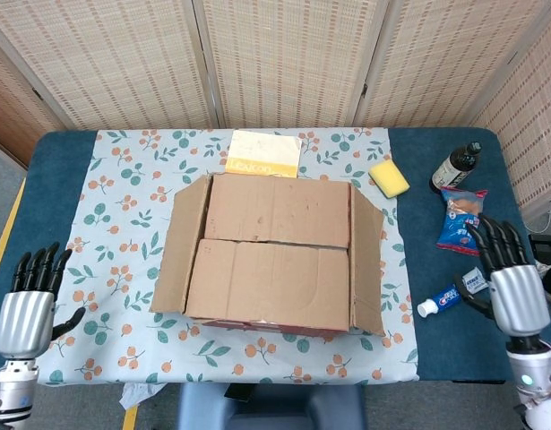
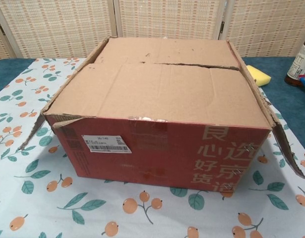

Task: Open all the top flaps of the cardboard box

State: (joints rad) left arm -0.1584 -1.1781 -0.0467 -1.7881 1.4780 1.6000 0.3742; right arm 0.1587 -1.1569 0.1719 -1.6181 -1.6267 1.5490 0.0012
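The brown cardboard box (image 1: 275,255) has both long flaps closed, side flaps folded out, while the left hand (image 1: 29,305) and right hand (image 1: 512,287) hover spread and empty at the table's (image 1: 60,179) edges.
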